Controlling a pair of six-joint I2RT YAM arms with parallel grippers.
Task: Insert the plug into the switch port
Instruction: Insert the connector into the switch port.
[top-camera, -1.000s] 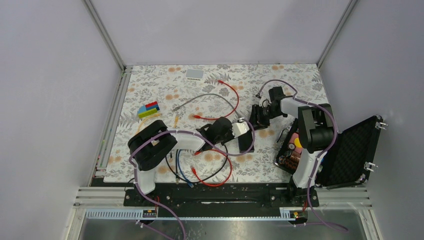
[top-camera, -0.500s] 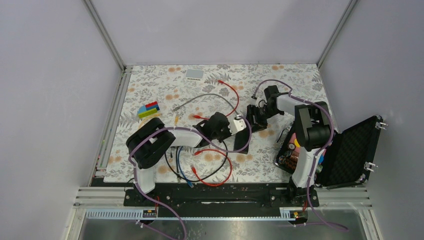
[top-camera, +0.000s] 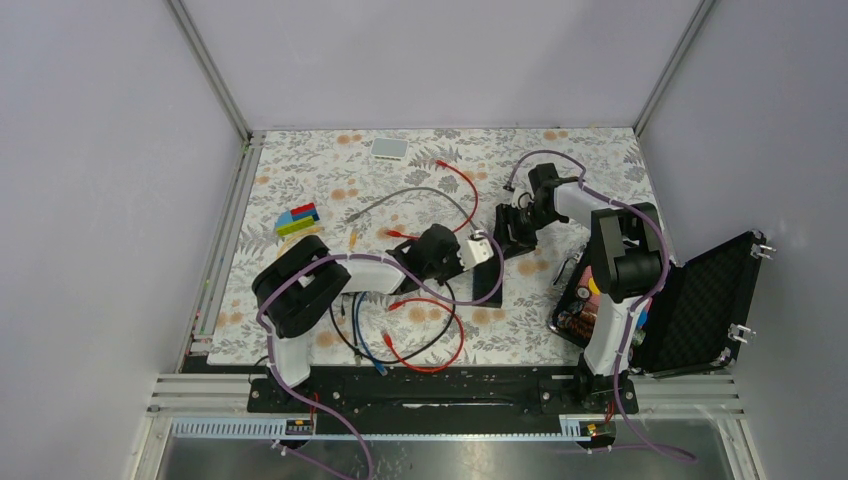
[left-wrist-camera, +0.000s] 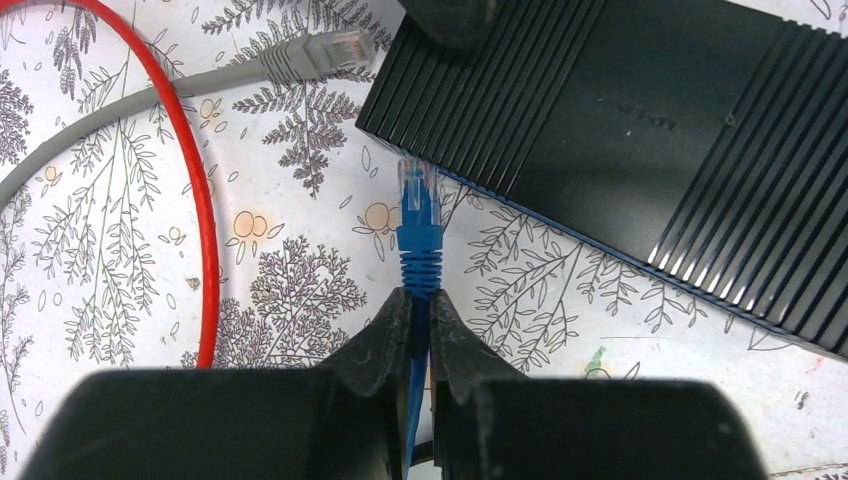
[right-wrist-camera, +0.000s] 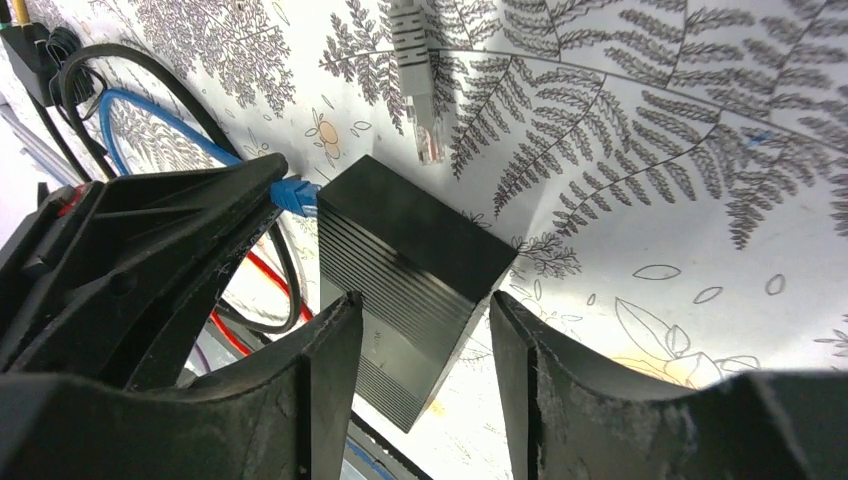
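Note:
The blue plug (left-wrist-camera: 417, 190) sticks out ahead of my left gripper (left-wrist-camera: 420, 305), which is shut on the blue cable just behind the plug's boot. The plug's clear tip lies almost against the blue-edged side of the flat black switch (left-wrist-camera: 640, 130); the port itself is not visible. In the top view the left gripper (top-camera: 476, 253) and right gripper (top-camera: 512, 232) meet at the switch (top-camera: 487, 269) at mid-table. My right gripper (right-wrist-camera: 422, 300) is open and straddles one end of the switch (right-wrist-camera: 410, 260), with a gap at its right finger (right-wrist-camera: 530, 350). The blue plug (right-wrist-camera: 297, 195) shows at the switch's left corner.
A loose grey plug (left-wrist-camera: 320, 50) lies by the switch's far corner. Red cables (top-camera: 432, 345) and a black cable loop sit near the left arm. A white box (top-camera: 390, 149), coloured blocks (top-camera: 297, 219) and an open black case (top-camera: 690, 300) stand farther off.
The left gripper has held the blue plug about where it was. The right gripper stayed at the switch's end and stands wider open. The switch stayed in about the same place.

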